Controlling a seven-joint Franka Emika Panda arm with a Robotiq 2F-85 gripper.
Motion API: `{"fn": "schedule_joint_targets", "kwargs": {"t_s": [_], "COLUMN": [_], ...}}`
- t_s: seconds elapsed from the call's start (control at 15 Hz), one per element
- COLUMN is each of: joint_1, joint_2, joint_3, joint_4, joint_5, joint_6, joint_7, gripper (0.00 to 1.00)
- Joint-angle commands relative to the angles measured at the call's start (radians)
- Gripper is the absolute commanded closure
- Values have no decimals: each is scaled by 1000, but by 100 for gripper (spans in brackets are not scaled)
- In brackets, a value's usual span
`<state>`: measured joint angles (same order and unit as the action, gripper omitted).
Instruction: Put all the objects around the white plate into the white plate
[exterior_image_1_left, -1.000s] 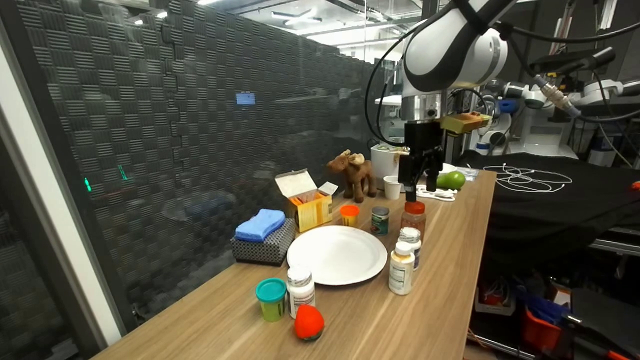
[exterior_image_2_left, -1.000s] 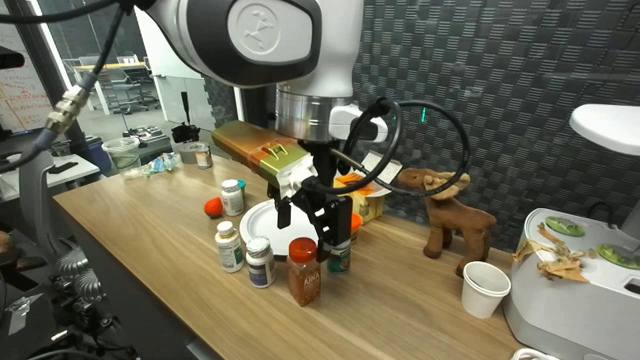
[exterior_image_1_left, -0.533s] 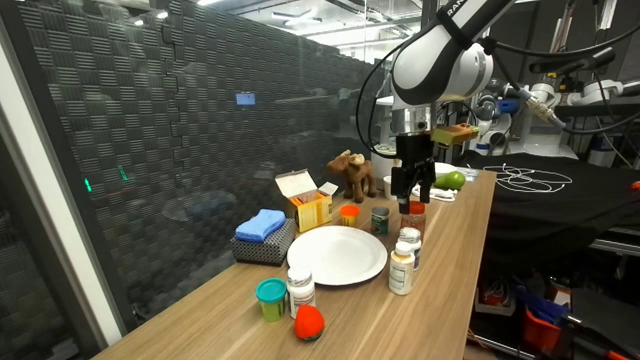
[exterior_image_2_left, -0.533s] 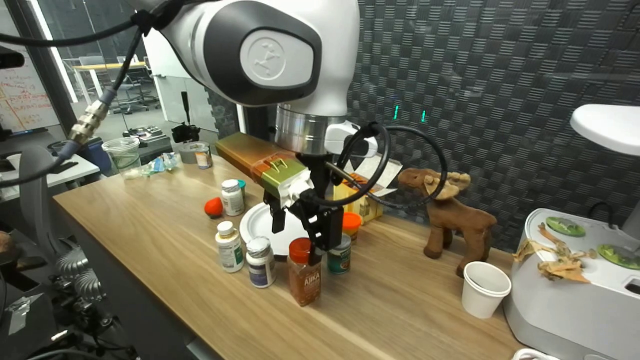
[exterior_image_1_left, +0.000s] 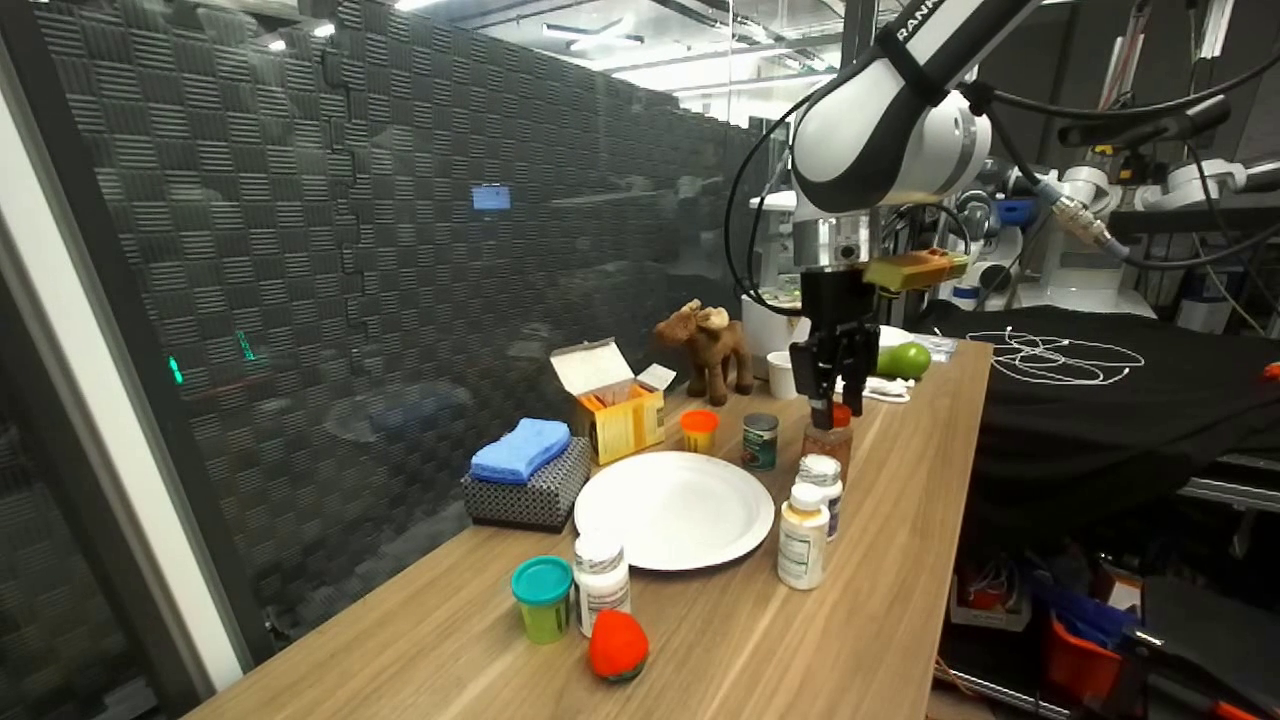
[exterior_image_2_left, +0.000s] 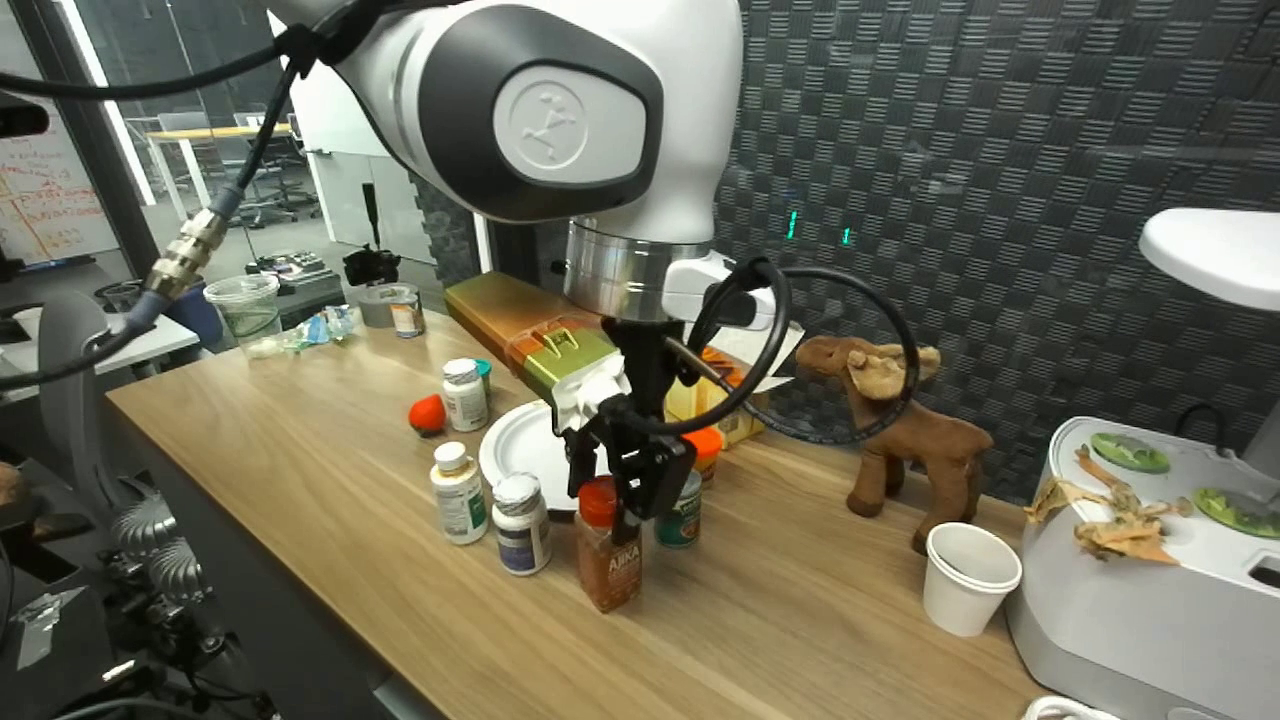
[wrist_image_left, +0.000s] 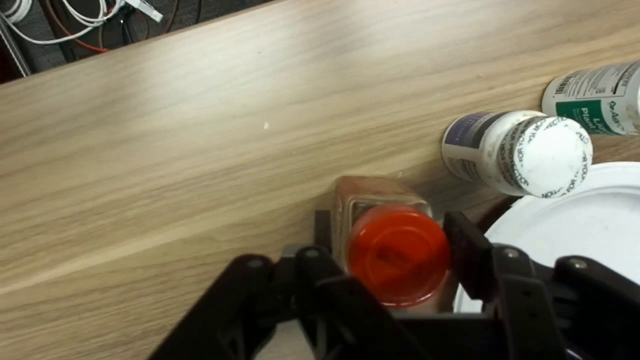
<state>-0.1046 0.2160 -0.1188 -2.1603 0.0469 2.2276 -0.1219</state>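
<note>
The white plate (exterior_image_1_left: 675, 510) lies flat on the table (exterior_image_1_left: 740, 650). Near the plate's rim a red-capped jar (exterior_image_2_left: 608, 572) stands upright, and the pincer (wrist_image_left: 391, 240) straddles its top, one finger on either side of the cap, spread about as wide as the jar; whether it grips cannot be told. Following the plate's edge from there come a purple-labelled bottle (exterior_image_2_left: 522, 532) and then a green-labelled bottle (exterior_image_2_left: 460, 497), both upright. In an exterior view, a can (exterior_image_1_left: 760, 445) and an orange-lidded tub (exterior_image_1_left: 699, 434) stand just beyond the plate. On the near side of the plate are a teal-lidded tub (exterior_image_1_left: 545, 605), a third bottle (exterior_image_1_left: 602, 590) and, a little farther from the plate, a red ball (exterior_image_1_left: 617, 643). Just left of the plate sits a patterned box (exterior_image_1_left: 530, 500) with a blue sponge (exterior_image_1_left: 520, 452) lying on top. Farther behind the plate are a yellow carton (exterior_image_1_left: 630, 425) with its flaps up and a brown toy moose (exterior_image_1_left: 718, 352).
</note>
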Motion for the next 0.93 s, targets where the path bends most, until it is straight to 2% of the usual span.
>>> {"fn": "schedule_joint_targets", "kwargs": {"t_s": [0.0, 0.07, 0.27, 0.47, 0.67, 0.87], "joint_1": [-10, -12, -14, 10, 42, 70], "joint_2": [-3, -1, -32, -119, -195, -197], "joint_3": [1, 3, 9, 12, 36, 74], "joint_4": [19, 22, 19, 28, 82, 173], "joint_5": [-17, -11, 5, -46, -104, -90], "joint_6": [9, 5, -21, -79, -168, -260], "joint_7": [39, 39, 25, 71, 111, 84], "gripper": [70, 76, 76, 76, 76, 76]}}
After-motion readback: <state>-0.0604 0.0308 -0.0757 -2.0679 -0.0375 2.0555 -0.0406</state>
